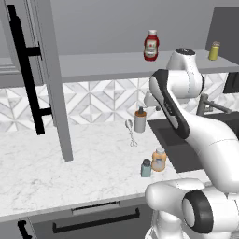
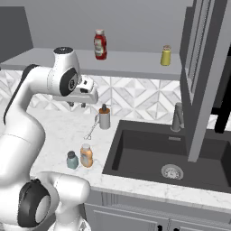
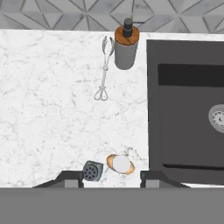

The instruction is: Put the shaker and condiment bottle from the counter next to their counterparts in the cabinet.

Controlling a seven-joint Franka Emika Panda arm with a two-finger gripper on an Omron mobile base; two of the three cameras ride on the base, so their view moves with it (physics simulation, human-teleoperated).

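White marble counter (image 1: pixel 60 158) runs along a patterned tile backsplash, with a dark inset sink (image 2: pixel 171 153) to the right. Near its front edge, just left of the sink, the teal shaker (image 1: pixel 146 168) and the orange condiment bottle (image 1: pixel 159 159) stand upright side by side, close enough that they may touch; neither has been lifted yet. Farther back stand a grey pump dispenser (image 1: pixel 140 120) and a pair of metal tongs lying flat beside it. Above, the cabinet (image 1: pixel 112 65) has its door (image 1: pixel 35 79) swung open, which leaves the shelf reachable; on it the red ketchup bottle (image 1: pixel 151 45) and the yellow-green shaker (image 1: pixel 214 51) stand well apart, so there is room beside each for its match. High over the counter the gripper (image 3: pixel 112 177) points straight down with nothing between its fingers, which stand partly apart. In the hand view the two task items sit between its fingertips, so it looks lined up to descend for a first pick.
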